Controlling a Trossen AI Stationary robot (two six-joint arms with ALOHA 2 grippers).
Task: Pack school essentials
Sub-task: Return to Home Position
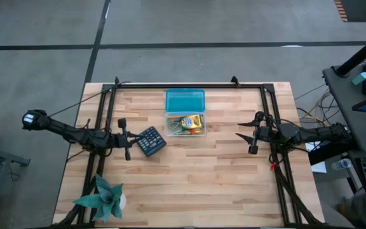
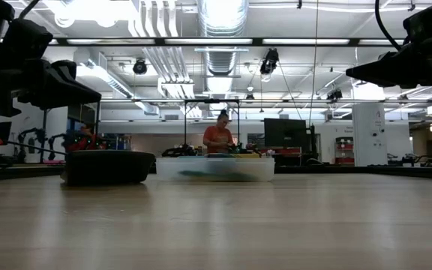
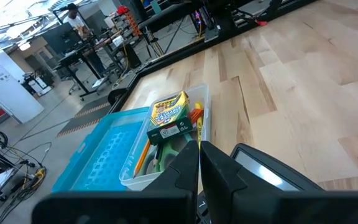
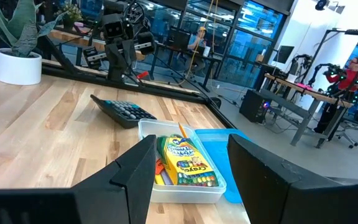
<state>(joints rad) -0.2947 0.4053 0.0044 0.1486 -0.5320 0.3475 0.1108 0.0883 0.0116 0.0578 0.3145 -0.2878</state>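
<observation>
A clear plastic box [image 1: 185, 124] stands open on the table's far middle, its teal lid [image 1: 184, 100] folded back toward the far edge. Inside lie the yellow-green crayon pack [image 3: 168, 111], orange pieces and pencils. A dark calculator [image 1: 150, 140] lies flat on the table, left of the box. My left gripper [image 1: 132, 137] is shut and hovers above the table just left of the calculator, pointing at the box [image 3: 166, 143]. My right gripper [image 1: 240, 130] is open, raised right of the box [image 4: 185, 168] and facing it.
A green spiky plant in a white pot [image 1: 103, 197] stands at the near left corner. Black frame rails [image 1: 189, 84] run along the far edge and both sides. Bare wood lies between the box and the near edge. A person [image 2: 218, 139] stands in the room beyond.
</observation>
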